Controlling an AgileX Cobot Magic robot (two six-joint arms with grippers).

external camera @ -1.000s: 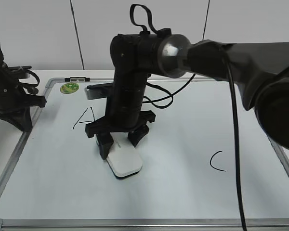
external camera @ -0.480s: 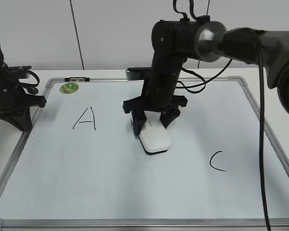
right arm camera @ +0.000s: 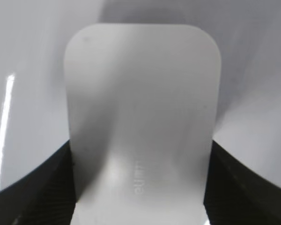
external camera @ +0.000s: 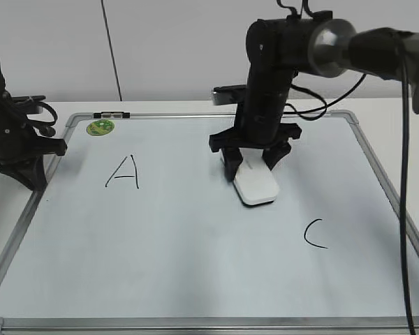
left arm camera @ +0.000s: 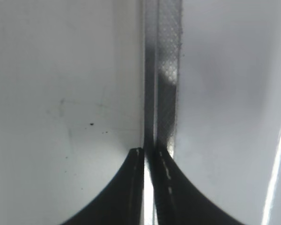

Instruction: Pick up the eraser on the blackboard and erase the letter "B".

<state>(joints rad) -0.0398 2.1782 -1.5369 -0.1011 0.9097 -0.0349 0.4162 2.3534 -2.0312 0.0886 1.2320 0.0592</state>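
The white eraser [external camera: 255, 183] lies flat on the blackboard [external camera: 195, 279], a pale whiteboard with a silver frame, a little right of its middle. My right gripper [external camera: 251, 164] is shut on the eraser's far end. In the right wrist view the eraser [right arm camera: 140, 122] fills the space between the two black fingers [right arm camera: 33, 187]. No letter "B" shows on the board; only the black "A" [external camera: 124, 172] and "C" [external camera: 314, 234] are visible. My left gripper [external camera: 29, 171] hangs over the board's left frame edge [left arm camera: 164, 84], its jaws shut and empty in the left wrist view [left arm camera: 150, 157].
A round green magnet [external camera: 100, 127] sits at the board's far left corner, with a small clip [external camera: 112, 114] on the top frame beside it. The right arm and its cables reach over the board's far right part. A white wall stands behind.
My right gripper has slid the eraser rightwards and away across the board, from just right of the "A" to right of the middle. The left arm has not moved.
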